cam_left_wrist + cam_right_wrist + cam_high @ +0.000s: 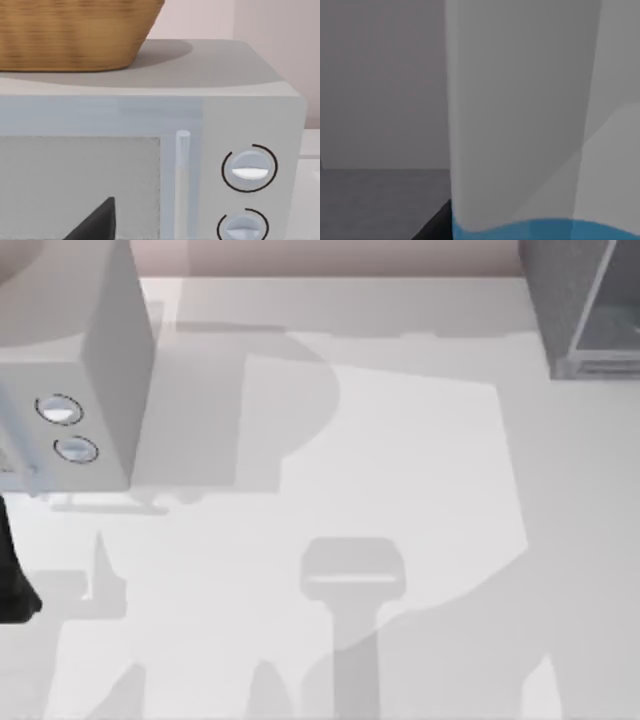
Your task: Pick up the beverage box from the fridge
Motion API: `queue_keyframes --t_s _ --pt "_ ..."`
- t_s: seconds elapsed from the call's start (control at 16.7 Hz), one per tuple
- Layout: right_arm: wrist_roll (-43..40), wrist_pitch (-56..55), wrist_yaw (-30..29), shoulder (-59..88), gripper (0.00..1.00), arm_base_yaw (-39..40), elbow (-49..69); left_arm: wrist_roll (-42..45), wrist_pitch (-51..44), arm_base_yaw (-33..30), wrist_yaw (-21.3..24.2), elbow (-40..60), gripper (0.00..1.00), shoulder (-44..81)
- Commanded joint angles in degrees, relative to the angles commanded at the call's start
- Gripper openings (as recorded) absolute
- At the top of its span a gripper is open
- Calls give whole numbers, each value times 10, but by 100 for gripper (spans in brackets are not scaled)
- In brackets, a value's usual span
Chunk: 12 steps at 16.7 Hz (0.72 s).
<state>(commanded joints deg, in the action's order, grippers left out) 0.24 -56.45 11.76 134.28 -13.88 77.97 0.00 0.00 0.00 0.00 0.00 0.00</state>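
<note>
The fridge (585,300), a dark grey speckled cabinet with a pale glassy panel, stands at the table's far right corner. The right wrist view looks into a grey interior from very close. There a pale upright surface with a light blue strip, which I take for the beverage box (545,231), looms right in front of the camera. A dark edge of my right gripper (434,226) shows beside it. My left arm (12,580) is parked at the left edge, its gripper (95,224) facing the knobbed box.
A lighter grey box with two round knobs (70,370) stands at the far left, with a woven basket (75,30) on top. The white table (400,490) carries broad shadows across its middle.
</note>
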Motion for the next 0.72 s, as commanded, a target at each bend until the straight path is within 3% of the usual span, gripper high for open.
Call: queue_keyframes --t_s 0.54,0.72 --pt "0 0 0 0 2 0 0 0 0 0 0 0 100 0" --pt "0 0 0 0 0 0 0 0 0 0 0 0 100 0"
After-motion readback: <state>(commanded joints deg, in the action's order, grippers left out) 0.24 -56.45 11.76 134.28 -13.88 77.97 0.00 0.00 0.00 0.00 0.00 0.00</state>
